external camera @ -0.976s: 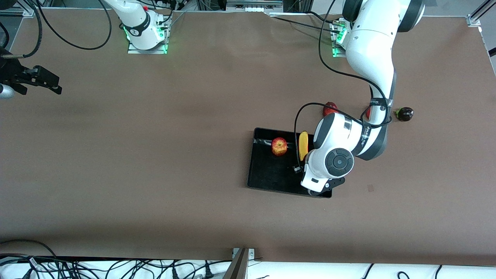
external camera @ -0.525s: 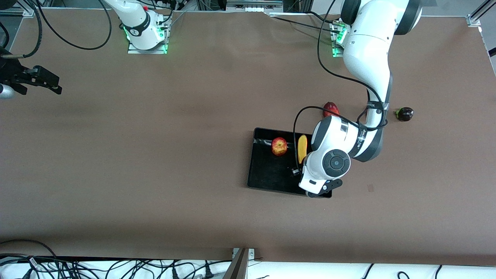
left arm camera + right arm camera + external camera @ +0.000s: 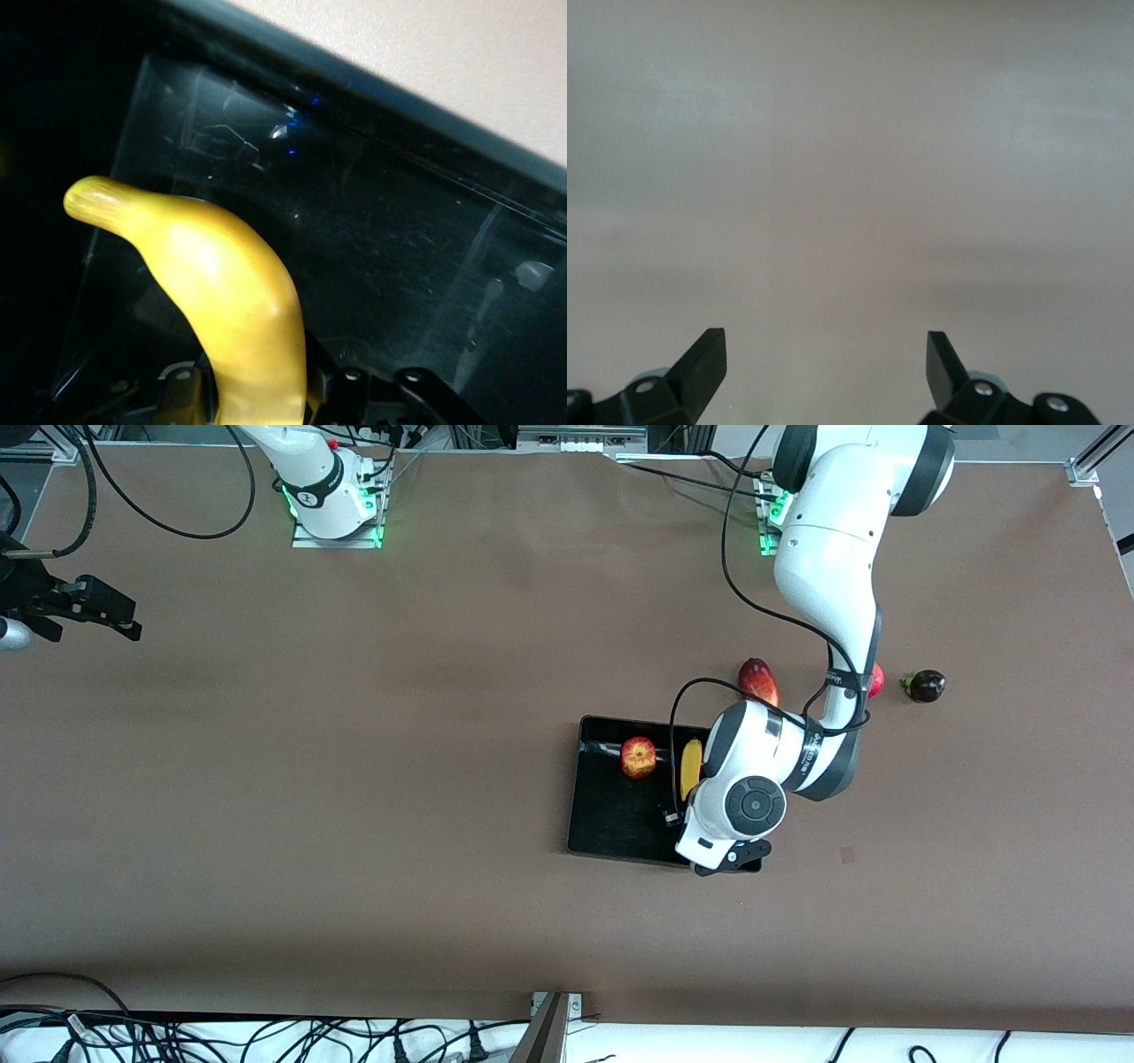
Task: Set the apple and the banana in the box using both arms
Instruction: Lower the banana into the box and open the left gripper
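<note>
You are looking down on a wide brown surface [image 3: 354, 797] with both arm bases along its edge farthest from the front camera. The left arm [image 3: 828, 584] reaches out from its base and bends down over the box [image 3: 611, 824], a shallow glossy black tray lying toward the left arm's end of the surface. Your left hand [image 3: 257, 403] is down inside the box, at the side of it toward the left arm's end, and its wrist housing hides it from above. In the left wrist view you can see it clamped on the banana [image 3: 221, 301], whose free end curves out over the scratched black floor of the box, with the box wall and bare surface past it. From above, only a short yellow stretch of the banana shows beside the wrist housing.

The right arm waits, with your right hand [image 3: 93, 607] out over the edge of the surface at the right arm's end, fingers [image 3: 700, 363] spread wide with nothing between them.

The apple [image 3: 639, 758] sits in the box, near the corner farthest from the front camera, just beside the banana. Outside the box, farther from the camera, lie a mango [image 3: 759, 680], a red fruit [image 3: 875, 680] mostly hidden by the left arm, and a small dark fruit [image 3: 926, 685].
</note>
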You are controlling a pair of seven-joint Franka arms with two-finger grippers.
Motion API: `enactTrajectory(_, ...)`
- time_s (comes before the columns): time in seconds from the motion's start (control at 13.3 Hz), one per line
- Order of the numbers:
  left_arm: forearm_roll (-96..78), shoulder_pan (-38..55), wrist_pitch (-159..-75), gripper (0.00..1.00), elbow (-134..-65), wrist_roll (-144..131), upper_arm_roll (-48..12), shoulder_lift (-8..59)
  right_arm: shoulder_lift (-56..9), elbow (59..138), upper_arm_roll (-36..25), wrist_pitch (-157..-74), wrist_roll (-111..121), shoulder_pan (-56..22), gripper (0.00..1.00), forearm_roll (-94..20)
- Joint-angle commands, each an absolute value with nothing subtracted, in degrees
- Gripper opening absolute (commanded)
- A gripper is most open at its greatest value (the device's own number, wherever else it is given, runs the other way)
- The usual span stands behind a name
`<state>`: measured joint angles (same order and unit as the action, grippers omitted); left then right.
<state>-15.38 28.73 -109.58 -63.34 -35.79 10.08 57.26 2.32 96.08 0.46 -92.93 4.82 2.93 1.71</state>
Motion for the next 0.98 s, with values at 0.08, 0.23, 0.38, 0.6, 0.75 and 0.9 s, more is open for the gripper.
enactTrajectory(0.08,-16.6,30.1,-112.8,0.00,-65.6,-34.6,11.2,57.0,2.4,95.5,1.1,-92.4,4.3,3.8,1.00,0.7)
enactTrajectory(0.23,-16.6,30.1,-113.6,0.17,-65.9,-34.5,11.2,57.0,2.4,95.5,1.1,-92.4,4.3,3.7,1.00,0.7)
enactTrajectory(0.38,-16.5,30.1,-113.6,0.91,-66.0,-34.5,11.2,57.2,2.4,95.5,1.1,-92.4,4.3,3.7,1.00,0.7)
enactTrajectory(0.6,-16.4,30.1,-113.5,1.00,-65.9,-35.3,11.2,57.2,2.4,95.5,1.1,-92.3,4.3,3.7,1.00,0.7)
enactTrajectory(0.75,-16.6,30.1,-112.1,1.00,-65.8,-35.6,11.3,56.6,2.4,95.5,1.1,-92.3,4.3,3.7,1.00,0.7)
enactTrajectory(0.9,-16.8,30.1,-105.1,1.00,-65.1,-36.1,11.2,54.7,2.4,95.5,1.1,-92.3,4.3,3.7,1.00,0.7)
